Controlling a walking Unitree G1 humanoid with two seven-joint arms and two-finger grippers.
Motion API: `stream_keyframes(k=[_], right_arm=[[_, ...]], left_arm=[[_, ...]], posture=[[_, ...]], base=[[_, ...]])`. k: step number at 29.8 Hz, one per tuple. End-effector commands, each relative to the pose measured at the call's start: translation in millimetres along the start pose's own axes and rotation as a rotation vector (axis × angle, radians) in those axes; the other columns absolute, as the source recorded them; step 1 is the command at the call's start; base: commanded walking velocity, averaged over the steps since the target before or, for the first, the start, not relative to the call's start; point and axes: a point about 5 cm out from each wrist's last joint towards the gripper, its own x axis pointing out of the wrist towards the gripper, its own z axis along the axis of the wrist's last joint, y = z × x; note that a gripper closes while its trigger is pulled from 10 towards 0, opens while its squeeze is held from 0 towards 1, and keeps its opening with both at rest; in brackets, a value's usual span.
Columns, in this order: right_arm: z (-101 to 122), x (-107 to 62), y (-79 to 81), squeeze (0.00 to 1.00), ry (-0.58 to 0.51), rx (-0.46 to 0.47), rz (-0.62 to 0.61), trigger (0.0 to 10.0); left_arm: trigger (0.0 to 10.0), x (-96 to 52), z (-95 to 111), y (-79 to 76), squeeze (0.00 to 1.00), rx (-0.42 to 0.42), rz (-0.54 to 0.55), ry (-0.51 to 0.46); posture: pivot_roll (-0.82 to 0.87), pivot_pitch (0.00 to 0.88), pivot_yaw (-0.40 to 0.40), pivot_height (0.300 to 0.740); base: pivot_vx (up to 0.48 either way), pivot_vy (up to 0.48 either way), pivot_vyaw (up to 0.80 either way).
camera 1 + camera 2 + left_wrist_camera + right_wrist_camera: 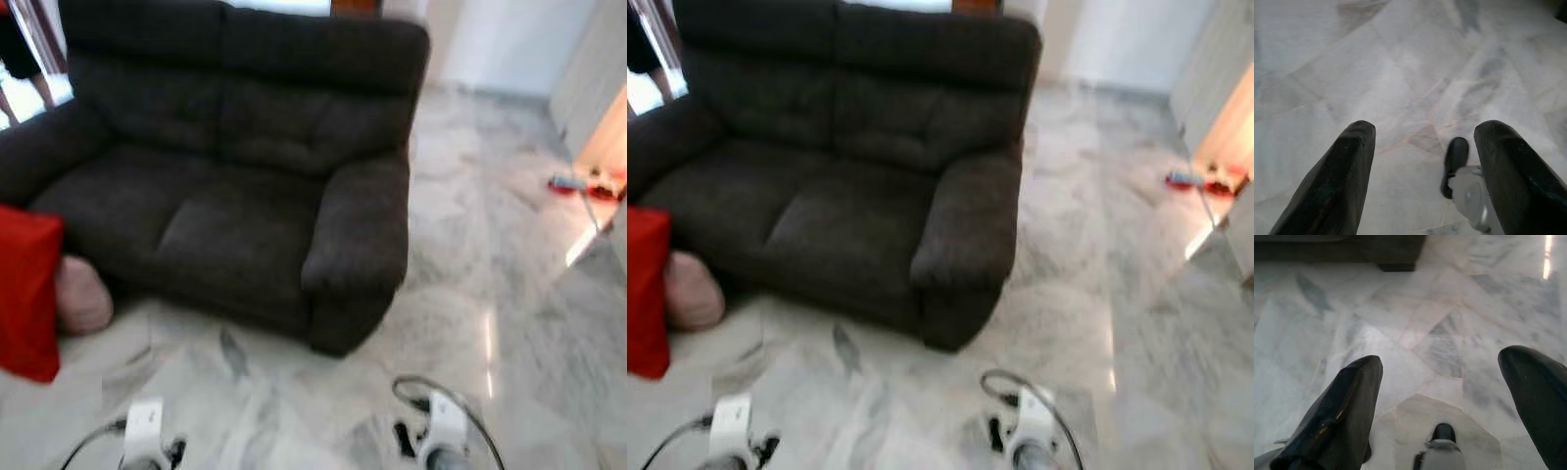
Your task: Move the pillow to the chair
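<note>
Left to right: red pillow [27, 292] at the sofa's [235, 166] left end, on the floor [490, 294], untouched. My left gripper [1420, 161] and right gripper [1442, 396] hang empty, jaws open. Judgement: task not begun; chair unseen.

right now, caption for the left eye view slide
Dark loveseat on marble floor, red pillow at its left.

My left end effector [1422, 161] has two long black fingers [1337, 186], fat and round at the tips. My right end effector [1442, 396] looks the same. Just behind them, my arms [443, 431] are white, with black cables [421, 384] looping out.
</note>
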Motion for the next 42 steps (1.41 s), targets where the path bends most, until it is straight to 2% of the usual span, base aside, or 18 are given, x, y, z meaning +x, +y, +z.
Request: stream_keyframes(k=[1, 13, 16, 22, 38, 42], right_arm=[[-0.9, -0.9, -9.5, 0.0, 0.006, 0.01, -0.022, 10.0], [-1.5, -1.1, -11.5, 0.0, 0.013, -0.007, -0.025, 10.0], [-0.4, -1.1, -12.0, 0.0, 0.007, -0.025, -0.024, 10.0], [-1.3, -1.1, -11.9, 0.0, 0.01, -0.014, -0.026, 10.0], [-3.4, -1.4, -9.5, 0.0, 0.005, 0.045, -0.024, 10.0], [-2.8, -1.2, -8.9, 0.0, 0.003, 0.051, -0.023, 10.0]], left_arm=[[10.0, -0.5, -4.7, -2.9, 0.0, 0.007, -0.004, 0.018], [10.0, -0.7, -5.9, -4.3, 0.0, 0.001, -0.004, 0.018], [10.0, -0.7, -5.9, -4.7, 0.0, 0.003, -0.006, 0.019], [10.0, -0.7, -6.2, -4.2, 0.0, 0.009, -0.004, 0.021], [10.0, -0.9, -6.7, -2.1, 0.0, -0.003, -0.002, 0.021], [10.0, -0.7, -6.3, -1.6, 0.0, 0.005, 0.001, 0.026]], posture=[[-0.01, 0.0, -0.036, 0.74], [-0.01, 0.0, -0.043, 0.74], [-0.01, 0.0, -0.042, 0.74], [-0.01, 0.0, -0.043, 0.74], [-0.01, 0.0, -0.03, 0.74], [-0.01, 0.0, -0.029, 0.74]], base=[[0.0, 0.0, 0.0], [0.0, 0.0, 0.0], [0.0, 0.0, 0.75], [0.0, 0.0, 0.74], [0.0, 0.0, 0.0], [0.0, 0.321, 0.0]])
